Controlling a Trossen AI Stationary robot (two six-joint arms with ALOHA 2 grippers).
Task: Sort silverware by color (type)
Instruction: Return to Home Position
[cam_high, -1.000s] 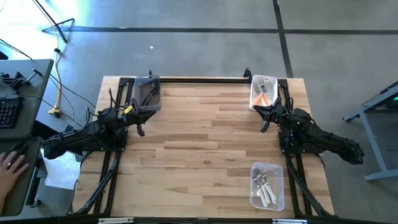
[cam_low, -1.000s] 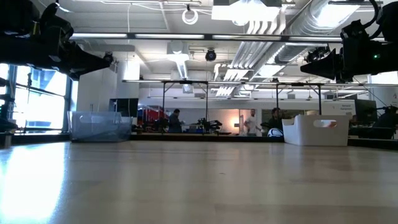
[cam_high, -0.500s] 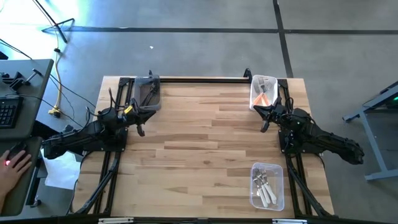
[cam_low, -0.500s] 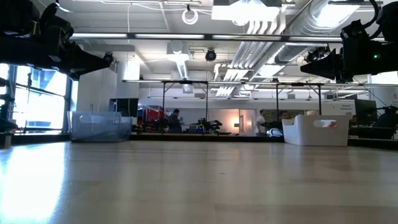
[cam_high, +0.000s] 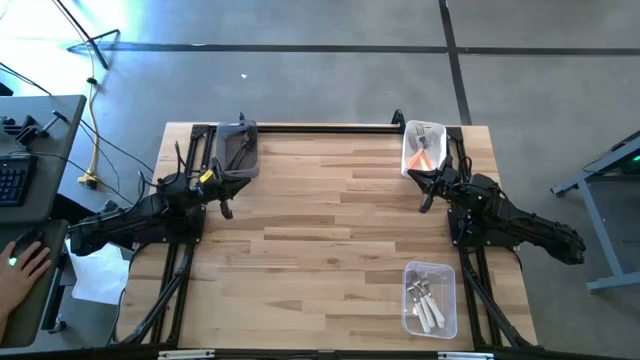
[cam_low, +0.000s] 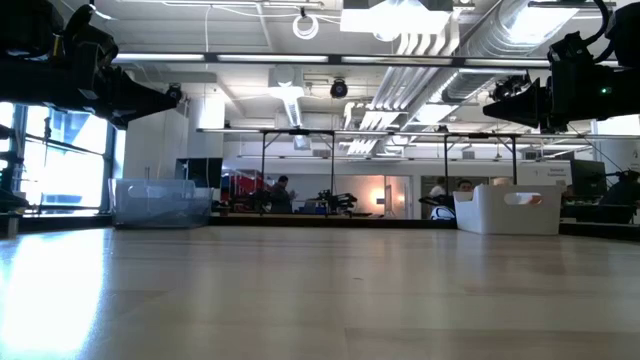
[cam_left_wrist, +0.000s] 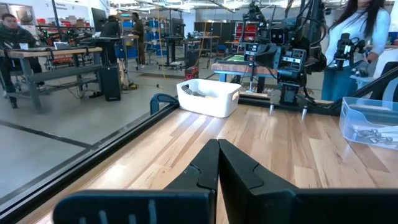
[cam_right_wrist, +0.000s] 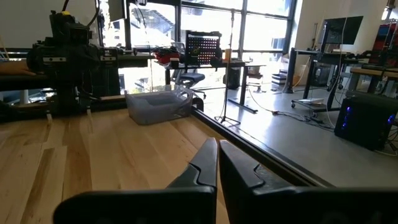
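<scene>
Presently, the wooden table (cam_high: 320, 230) is the largest item on record. My left arm (cam_high: 130, 222) lies folded along its left edge and my right arm (cam_high: 520, 228) along its right edge, both raised off the surface in the low view.

Three bins stand on the table. A grey bin (cam_high: 236, 150) sits at the far left corner, a white bin (cam_high: 423, 146) at the far right corner, and a clear bin (cam_high: 430, 298) at the near right, well apart from the other two.

A person's hand (cam_high: 20, 265) rests on a side desk beyond the table's left edge.

My left pincer (cam_left_wrist: 217, 163) hangs over the left side of the table, just on the near side of the grey bin. Its fingers are pressed together with nothing between them. My right pincer (cam_right_wrist: 217, 163) hangs over the right side, near the white bin — fingers likewise together and gripping nothing.

Silverware, as found:
- Salmon-handled forks (cam_high: 424, 157) lie in the white bin, with metal tines towards its far end.
- White-handled forks (cam_high: 428, 312) lie heaped in the clear bin.
- In the grey bin I see only dark thin shapes (cam_high: 238, 152) — I cannot tell single forks apart.
</scene>
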